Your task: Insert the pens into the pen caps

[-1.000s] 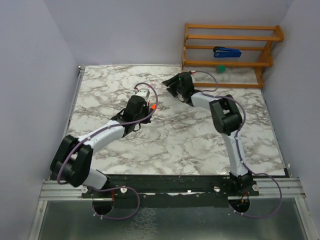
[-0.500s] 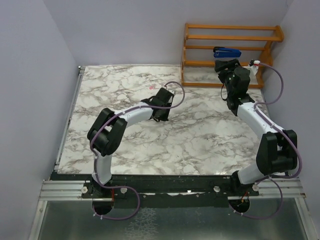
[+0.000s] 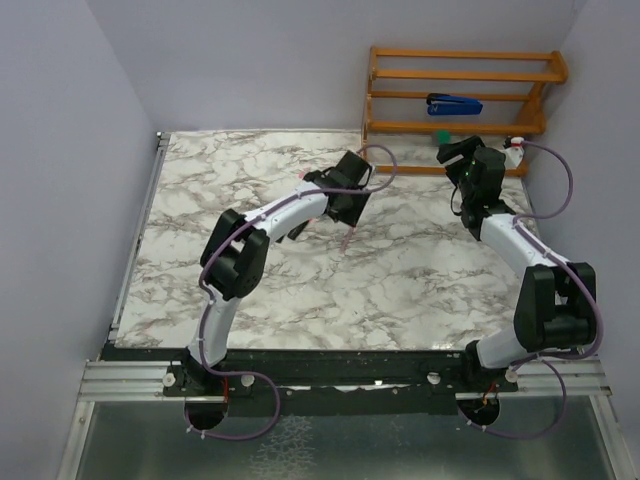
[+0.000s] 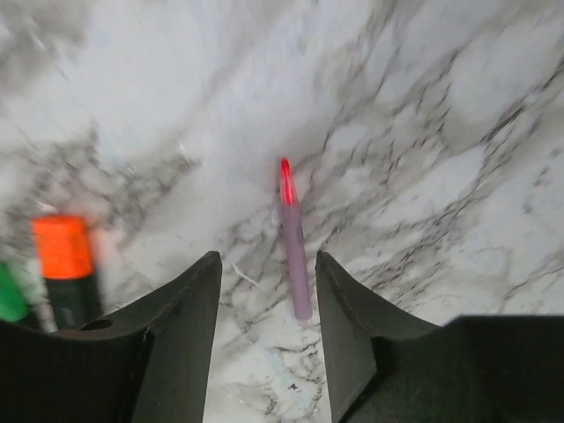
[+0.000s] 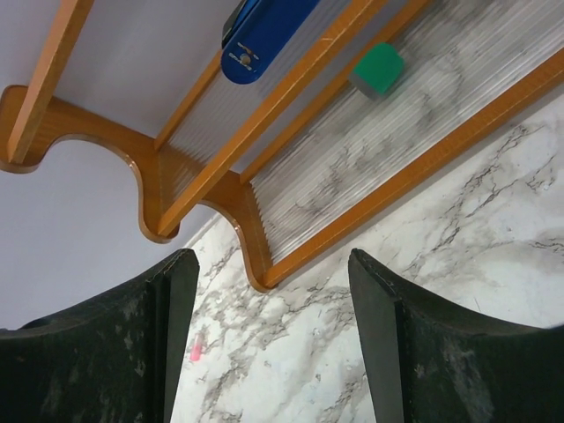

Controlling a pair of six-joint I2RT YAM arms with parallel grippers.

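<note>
My left claw (image 4: pixel 264 352) hangs open over the pale pink pen (image 4: pixel 294 256), which lies on the worktop (image 4: pixel 458 176). My right claw (image 5: pixel 273 352) is open too, facing the green cap (image 5: pixel 379 69) in the wooden rack (image 5: pixel 414 176).

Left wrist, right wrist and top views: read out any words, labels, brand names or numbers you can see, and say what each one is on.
No readable text in any view.
Blue stapler-like object on the wooden rack: only a small round metal mark, no lettering legible.
Slim pale pink pen, orange-ended black pen, green plastic cap: no print visible; the black pen is too blurred to tell.
</note>
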